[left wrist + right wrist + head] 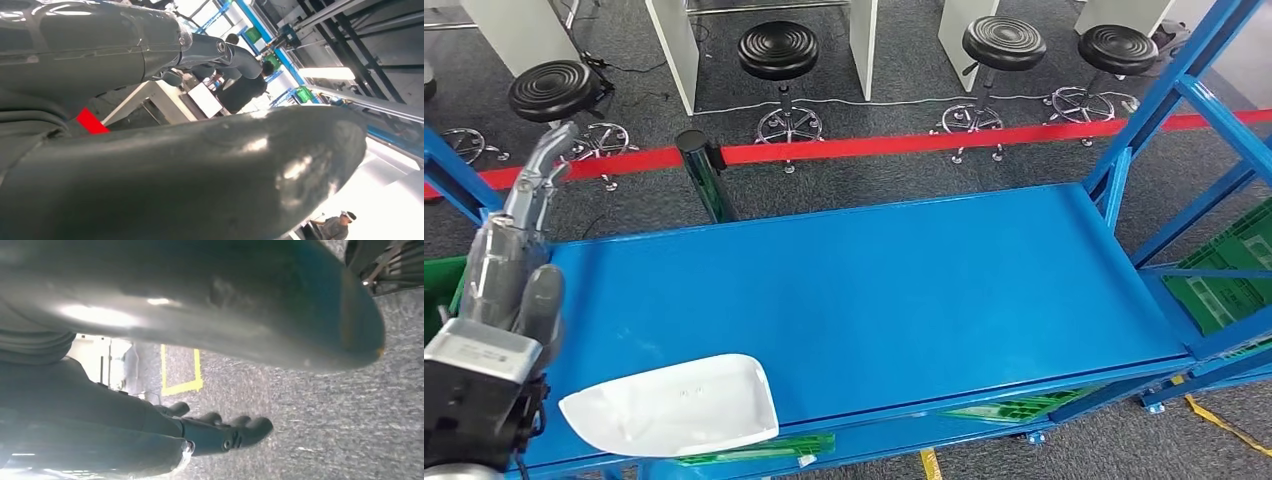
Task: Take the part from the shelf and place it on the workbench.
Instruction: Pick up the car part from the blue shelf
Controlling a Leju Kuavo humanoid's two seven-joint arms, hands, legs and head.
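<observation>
- left hand [524, 250] raised upright over blue bench [904, 280], fingers straight, holding nothing
- white part [674, 405] lies on bench, just beside left hand
- right hand [150, 390] hangs over floor, fingers loosely extended, holding nothing

Dark grey carpet [904, 185] is covering the floor; black round stools [778, 50] are standing by white desk legs [671, 45], and a red barrier tape [904, 145] is stretching across.

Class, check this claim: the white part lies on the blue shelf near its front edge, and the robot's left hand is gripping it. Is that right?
Not quite. The white part does lie on the blue shelf near its front edge, but the left hand is not gripping it: it is raised beside the part, apart from it, fingers extended. The head view shows this.
</observation>
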